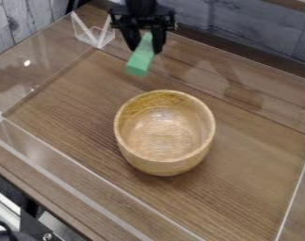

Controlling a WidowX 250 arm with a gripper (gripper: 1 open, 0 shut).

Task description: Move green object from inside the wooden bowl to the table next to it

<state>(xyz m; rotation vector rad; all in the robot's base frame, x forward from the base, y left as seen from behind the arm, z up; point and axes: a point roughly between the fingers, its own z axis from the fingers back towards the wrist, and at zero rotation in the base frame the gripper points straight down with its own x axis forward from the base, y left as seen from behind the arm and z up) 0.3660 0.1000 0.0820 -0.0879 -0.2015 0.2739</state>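
Note:
The green object hangs in the air above the table, tilted, up and to the left of the wooden bowl. My black gripper is shut on the block's upper end at the top centre of the view. The bowl stands on the table with nothing visible inside it. The block is apart from the bowl's rim and not touching the tabletop.
Clear acrylic walls run along the table's edges. A clear bracket stands at the back left beside the arm. A grey wall runs behind the table.

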